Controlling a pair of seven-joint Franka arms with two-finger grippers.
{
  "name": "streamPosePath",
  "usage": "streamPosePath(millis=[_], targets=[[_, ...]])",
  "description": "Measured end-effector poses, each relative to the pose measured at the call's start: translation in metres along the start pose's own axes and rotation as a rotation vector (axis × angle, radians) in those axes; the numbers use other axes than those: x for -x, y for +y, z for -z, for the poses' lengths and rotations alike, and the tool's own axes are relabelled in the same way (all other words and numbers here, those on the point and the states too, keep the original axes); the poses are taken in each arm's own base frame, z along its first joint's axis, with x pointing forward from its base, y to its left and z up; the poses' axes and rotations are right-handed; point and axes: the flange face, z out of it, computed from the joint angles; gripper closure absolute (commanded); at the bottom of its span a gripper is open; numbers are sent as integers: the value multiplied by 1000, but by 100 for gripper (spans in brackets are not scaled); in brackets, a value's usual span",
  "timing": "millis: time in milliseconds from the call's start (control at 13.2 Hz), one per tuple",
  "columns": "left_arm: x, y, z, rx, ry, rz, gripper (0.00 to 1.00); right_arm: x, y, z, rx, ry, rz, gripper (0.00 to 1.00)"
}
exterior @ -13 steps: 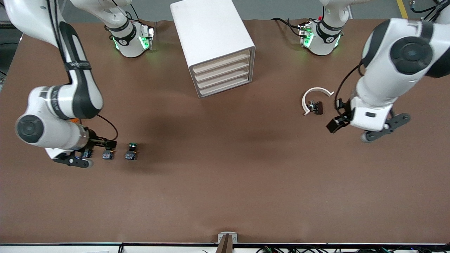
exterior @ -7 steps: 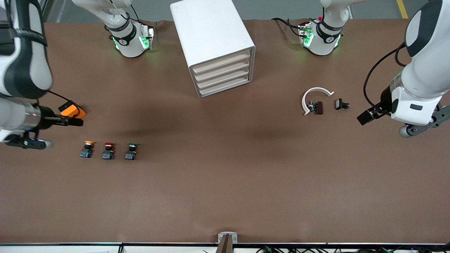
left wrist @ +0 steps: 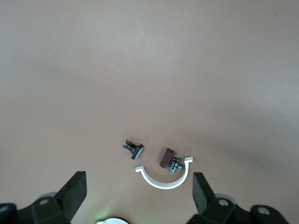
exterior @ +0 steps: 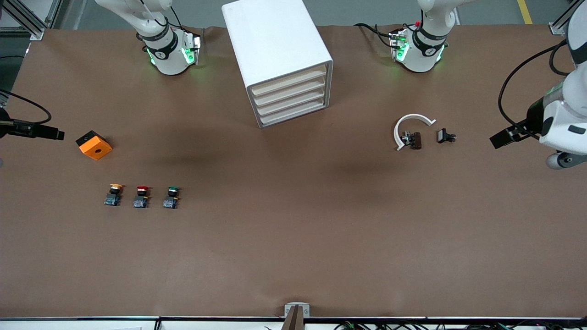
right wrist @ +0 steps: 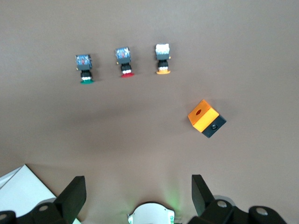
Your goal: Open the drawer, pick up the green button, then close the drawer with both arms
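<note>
- While all four drawers sit flush in the cabinet [exterior: 277,59], the drawer [exterior: 290,94] of the task can't be singled out; all shut.
- Cabinet stands between the two arm bases, drawer fronts facing the front camera and angled a bit toward the left arm's end.
- Green button [exterior: 171,197] on the table [exterior: 293,238], nearer the front camera than the cabinet, toward the right arm's end; untouched.
- Red button [exterior: 142,196] just beside it, yellow button [exterior: 113,195] next, all three in one row; green one is closest to the cabinet.
- Orange box [exterior: 94,145] farther from the front camera than the button row, toward the right arm's end of the cabinet.
- White curved clip [exterior: 409,129] with a small brown part [exterior: 414,140] toward the left arm's end of the cabinet; small black part [exterior: 445,136] just beside them.
- Right gripper [right wrist: 138,196] up in the air at its table edge, fingers spread wide, holding nothing.
- Left gripper [left wrist: 139,196] up over its end of the table, fingers spread wide, holding nothing.
</note>
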Motion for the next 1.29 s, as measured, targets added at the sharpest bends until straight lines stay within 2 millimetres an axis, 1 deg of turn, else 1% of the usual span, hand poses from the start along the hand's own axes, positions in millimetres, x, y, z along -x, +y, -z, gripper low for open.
streamPosePath(millis=[228,380,532,608,760,912,1064,1140,1292], targets=[[7,-19,12,33,-11,-75,0,6,0,22,0,35,0,0],[12,-36,8,55,-36,-146,0,14,3,30,1,16,-6,0],[22,-49,6,65,-46,-171,0,22,2,40,0,14,-22,0],[29,-51,8,64,-40,-183,0,28,0,43,0,6,-24,0],[45,-48,11,70,6,-197,0,43,-5,57,-1,22,-16,0],[57,-44,7,97,34,-207,0,64,-14,69,1,21,1,0],[61,-43,6,121,38,-233,0,76,-19,70,1,0,5,0],[63,-44,6,129,39,-259,0,80,-17,69,-6,-12,3,0],[64,-46,7,131,42,-283,0,87,-12,73,-18,-6,-5,0]])
